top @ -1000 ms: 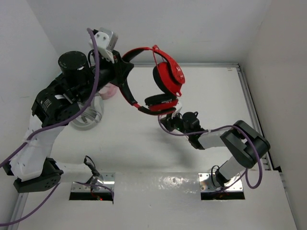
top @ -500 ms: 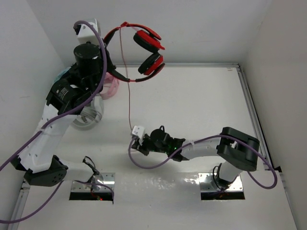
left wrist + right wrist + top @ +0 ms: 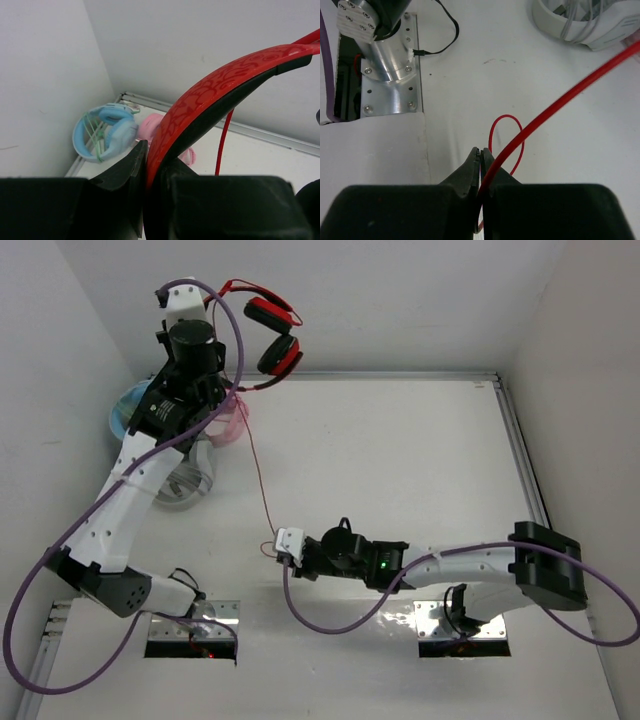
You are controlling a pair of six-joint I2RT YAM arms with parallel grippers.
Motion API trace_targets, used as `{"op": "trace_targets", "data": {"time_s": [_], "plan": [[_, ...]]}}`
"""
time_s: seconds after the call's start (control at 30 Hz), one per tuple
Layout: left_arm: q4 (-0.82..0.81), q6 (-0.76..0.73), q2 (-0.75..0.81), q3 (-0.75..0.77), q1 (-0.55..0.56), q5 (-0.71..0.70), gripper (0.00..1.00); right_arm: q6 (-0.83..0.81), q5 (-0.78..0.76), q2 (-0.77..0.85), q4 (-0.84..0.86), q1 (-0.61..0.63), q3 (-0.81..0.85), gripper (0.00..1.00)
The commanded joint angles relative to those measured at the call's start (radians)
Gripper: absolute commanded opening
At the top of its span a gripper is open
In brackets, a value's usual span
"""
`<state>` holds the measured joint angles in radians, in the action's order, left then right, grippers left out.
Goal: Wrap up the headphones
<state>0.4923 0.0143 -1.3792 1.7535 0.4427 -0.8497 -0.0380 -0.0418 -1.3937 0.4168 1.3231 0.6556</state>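
Headphones [image 3: 272, 335], red, over-ear, one pair: raised off the table [image 3: 430, 460] in the upper left of the top view, against the back wall. Headband [image 3: 225, 75] patterned red on the outer face, black beneath, clamped between the closed fingers of the left gripper [image 3: 152, 192]. Ear cups red-shelled with black cushions, hanging to the right of that grip, one above the other. Cable [image 3: 259, 465] thin, red, drawn in a nearly straight line from the cups down to the lower centre of the top view. Pinched there by the right gripper [image 3: 481, 155], fingers tight on it above the table; small loop of the same cable showing just beyond the fingertips. Other stock along the left side of the table: blue pair [image 3: 107, 132] with greenish cord in the far corner, pink pair [image 3: 156, 125] just beside it, grey pair [image 3: 188, 480] with pale cord bundled on it, nearer the arm bases.
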Motion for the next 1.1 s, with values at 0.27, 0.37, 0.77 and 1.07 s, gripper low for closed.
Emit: {"op": "trace_targets", "data": {"time_s": [0.27, 0.37, 0.77, 1.07], "plan": [[-0.253, -0.080, -0.026, 0.044, -0.205, 0.080, 0.00, 0.013, -0.124, 0.145, -0.102, 0.025, -0.105, 0.00], [-0.271, -0.093, -0.046, 0.028, -0.240, 0.101, 0.00, 0.007, -0.155, 0.173, -0.128, 0.047, -0.105, 0.00], [-0.354, -0.160, -0.067, -0.107, -0.268, 0.163, 0.00, -0.068, -0.213, 0.188, -0.255, 0.142, 0.008, 0.00], [-0.513, -0.427, -0.093, -0.417, -0.236, 0.372, 0.00, -0.290, -0.477, 0.395, -0.256, 0.157, 0.142, 0.00]]}}
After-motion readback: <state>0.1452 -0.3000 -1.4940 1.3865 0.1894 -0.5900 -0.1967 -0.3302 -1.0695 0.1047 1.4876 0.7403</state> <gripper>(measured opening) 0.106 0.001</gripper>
